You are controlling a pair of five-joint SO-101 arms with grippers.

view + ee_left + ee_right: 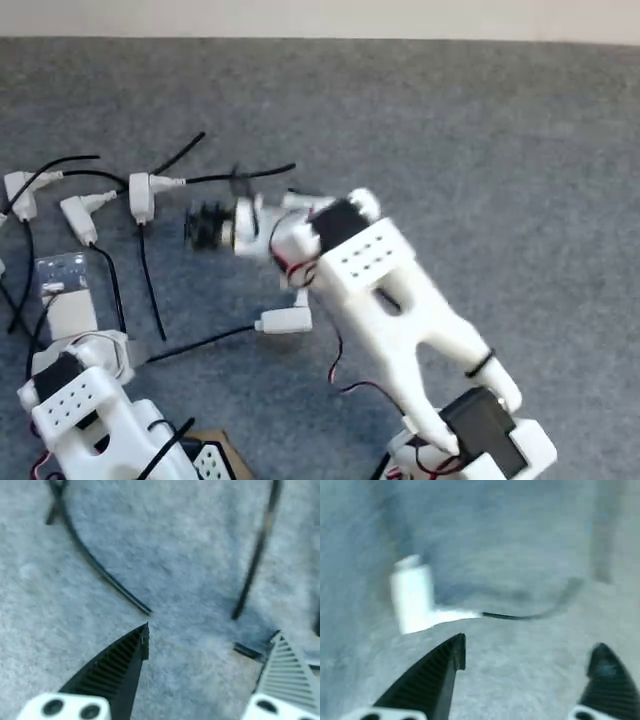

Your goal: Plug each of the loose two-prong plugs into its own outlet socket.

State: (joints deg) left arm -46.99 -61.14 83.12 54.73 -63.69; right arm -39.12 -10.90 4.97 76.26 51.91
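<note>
Several white two-prong plugs with black cables lie on the grey mat at the left: one plug (142, 196), a second (80, 214), a third (20, 190), and one more (285, 320) near the middle. My right gripper (203, 228) hangs right of the first three plugs and its fingers stand open. In the right wrist view, that gripper (530, 644) is open with a white plug (412, 600) a little ahead of its dark finger (437, 672), apart from it. My left gripper (211, 634) is open and empty over black cables (100, 570); in the high view it (62, 285) is at the lower left.
Black cables (150, 285) cross the mat between the plugs and the left arm (80, 410). The right arm (390, 300) slants across the middle. A brown corner (215, 442) shows at the bottom edge. The grey mat (500, 150) stretches to the right and far side.
</note>
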